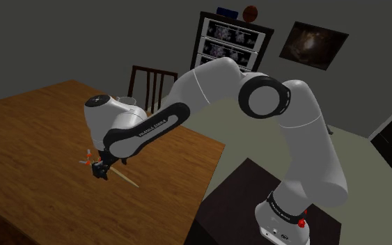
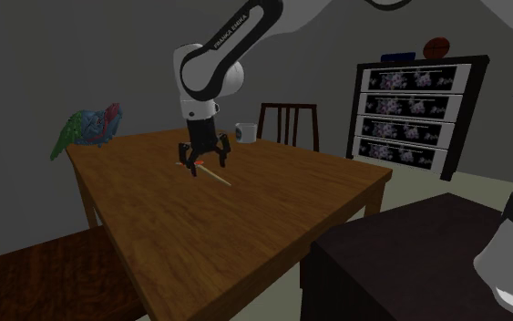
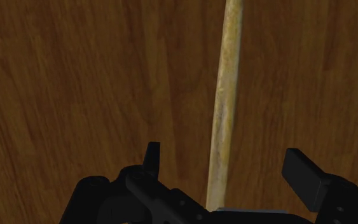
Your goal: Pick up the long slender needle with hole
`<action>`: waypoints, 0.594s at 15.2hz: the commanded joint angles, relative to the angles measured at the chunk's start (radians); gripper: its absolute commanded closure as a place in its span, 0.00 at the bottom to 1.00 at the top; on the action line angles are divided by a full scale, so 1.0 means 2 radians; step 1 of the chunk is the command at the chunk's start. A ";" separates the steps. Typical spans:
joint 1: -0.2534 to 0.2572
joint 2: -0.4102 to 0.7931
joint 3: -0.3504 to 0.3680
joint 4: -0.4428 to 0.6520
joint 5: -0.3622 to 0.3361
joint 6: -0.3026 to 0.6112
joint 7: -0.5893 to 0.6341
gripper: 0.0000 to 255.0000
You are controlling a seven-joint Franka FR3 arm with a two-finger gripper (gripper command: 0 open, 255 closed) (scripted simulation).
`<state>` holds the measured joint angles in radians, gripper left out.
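The white arm (image 1: 295, 139) rises from its base (image 1: 283, 221) at the lower right of the shoulder view. It bends at a dark-ringed elbow (image 1: 262, 96) near the upper middle and slopes down toward the left. The forearm (image 1: 149, 129), marked with a black band, ends in a rounded white wrist (image 1: 109, 111) left of centre. Below it the black claw (image 1: 101, 169) points straight down. In the second exterior view its two fingers (image 2: 191, 165) splay outward at the upper centre. The wrist view shows the jaws standing well apart.
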<state>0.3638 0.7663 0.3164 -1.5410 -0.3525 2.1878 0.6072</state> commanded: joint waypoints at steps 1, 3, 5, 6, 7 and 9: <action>0.001 0.002 0.000 0.001 -0.001 0.001 0.001 1.00; 0.001 0.002 0.000 0.001 0.000 0.001 0.001 1.00; 0.002 0.002 0.000 0.002 0.000 0.000 0.001 1.00; 0.002 0.004 0.000 0.005 0.000 -0.002 0.001 1.00; 0.002 0.003 0.000 0.003 -0.001 0.000 0.002 1.00; 0.002 0.004 -0.001 0.003 -0.001 0.001 0.002 1.00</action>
<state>0.3705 0.7678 0.3201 -1.5323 -0.3525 2.1879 0.6100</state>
